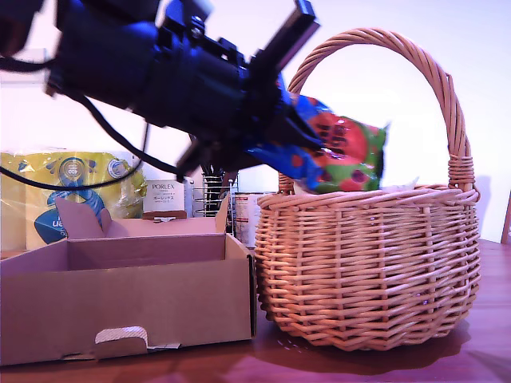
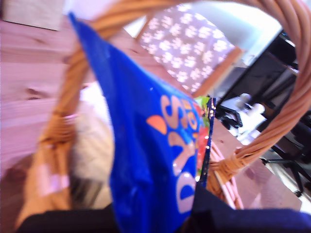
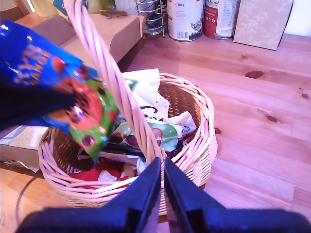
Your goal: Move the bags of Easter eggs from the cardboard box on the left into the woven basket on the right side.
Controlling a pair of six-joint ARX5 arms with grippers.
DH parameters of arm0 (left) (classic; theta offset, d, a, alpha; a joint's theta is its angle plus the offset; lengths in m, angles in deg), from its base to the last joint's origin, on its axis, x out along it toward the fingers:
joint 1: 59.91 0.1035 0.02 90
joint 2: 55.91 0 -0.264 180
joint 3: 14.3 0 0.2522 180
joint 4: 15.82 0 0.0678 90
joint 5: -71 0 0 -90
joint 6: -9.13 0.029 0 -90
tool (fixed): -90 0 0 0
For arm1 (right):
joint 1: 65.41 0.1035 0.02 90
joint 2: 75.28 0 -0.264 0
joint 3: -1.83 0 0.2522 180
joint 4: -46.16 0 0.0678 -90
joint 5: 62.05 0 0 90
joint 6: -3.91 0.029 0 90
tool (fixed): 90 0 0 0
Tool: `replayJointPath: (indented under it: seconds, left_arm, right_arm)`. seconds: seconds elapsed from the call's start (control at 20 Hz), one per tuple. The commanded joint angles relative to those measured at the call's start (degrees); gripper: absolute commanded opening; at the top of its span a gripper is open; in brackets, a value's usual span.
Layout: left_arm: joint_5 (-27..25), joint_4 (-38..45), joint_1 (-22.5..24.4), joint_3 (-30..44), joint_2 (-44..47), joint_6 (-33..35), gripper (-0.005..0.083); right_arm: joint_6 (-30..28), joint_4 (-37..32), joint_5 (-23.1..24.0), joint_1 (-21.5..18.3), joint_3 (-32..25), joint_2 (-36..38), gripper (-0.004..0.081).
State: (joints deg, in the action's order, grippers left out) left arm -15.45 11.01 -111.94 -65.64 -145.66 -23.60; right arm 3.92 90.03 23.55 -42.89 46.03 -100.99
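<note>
Over the basket (image 1: 367,267), just under its arched handle, my first tool (image 1: 291,132) is clamped on the blue bag (image 1: 339,155) so it can drop beside the bags already inside, while my second tool (image 3: 162,187), fingers together, hovers near the rim.

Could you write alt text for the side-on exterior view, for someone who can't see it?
A dark robot arm's first gripper holds a blue packet of sweets just above a large wicker basket on a wooden table. At the exterior view's left, an open cardboard box stands beside the basket.
</note>
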Motion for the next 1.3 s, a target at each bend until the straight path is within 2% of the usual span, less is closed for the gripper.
replayJointPath:
  seconds: [0.0, 0.1, 0.15, 0.2, 0.3, 0.35, 0.4, 0.55, 0.8, 0.95, 1.1, 1.15, 1.25]
  left_arm:
    - [0.44, 1.25, -0.83, -2.99, -1.77, -0.26, 0.0024]
    - [0.00, 0.96, -1.46, -4.42, -3.76, -0.24, 0.0028]
    - [-0.20, 0.02, -1.60, -4.92, -4.42, -0.26, 0.0066]
    - [-0.24, -1.16, -1.62, -5.29, -4.48, -0.24, 0.0164]
    - [-0.59, -2.21, -1.62, -5.73, -4.39, 0.44, 0.0423]
    - [-0.13, -2.32, -1.62, -5.92, -4.33, 1.33, 0.0483]
    - [0.74, -2.62, -1.60, -6.21, -4.13, 1.95, 0.0487]
    - [3.54, -4.74, -1.55, -6.54, -0.81, 4.96, 0.0478]
    - [1.53, -18.10, -0.39, -6.54, 9.49, 14.08, 0.0382]
    - [0.15, -26.56, 0.68, -6.54, 15.06, 18.95, 0.0243]
    - [-3.61, -34.10, 1.14, -6.51, 19.61, 23.45, 0.0011]
    - [-5.62, -36.24, 1.46, -6.45, 20.94, 25.16, -0.0025]
    - [-8.50, -39.08, 2.91, -5.73, 23.76, 27.17, -0.0024]
  right_arm:
    - [0.17, -0.37, -0.44, -0.04, 0.85, 0.00, -0.0012]
    - [0.17, -0.46, -1.29, -0.04, 0.85, 0.00, -0.0012]
    - [0.17, -0.46, -1.29, -0.04, 0.85, 0.00, -0.0012]
    - [0.17, -0.50, -1.49, -0.04, 0.85, 0.00, -0.0012]
    - [0.17, -0.66, -1.68, -0.04, 0.85, 0.00, -0.0012]
    - [0.17, -0.72, -1.95, -0.04, 0.85, 0.00, -0.0012]
    - [0.17, -0.70, -2.82, -0.04, 0.85, 0.00, -0.0012]
    - [0.17, -0.68, -2.99, -0.04, 0.85, 0.00, -0.0012]
    - [0.15, -0.66, -2.95, -0.04, 0.85, 0.00, -0.0012]
    - [0.13, -0.66, -2.95, -0.04, 0.85, 0.00, -0.0012]
    - [0.15, -1.36, -2.95, -0.07, 0.85, 0.00, -0.0012]
    - [0.13, -2.25, -2.95, -0.11, 0.85, 0.02, -0.0012]
    - [-0.48, -4.26, -2.40, -0.48, 0.85, 0.24, -0.0012]
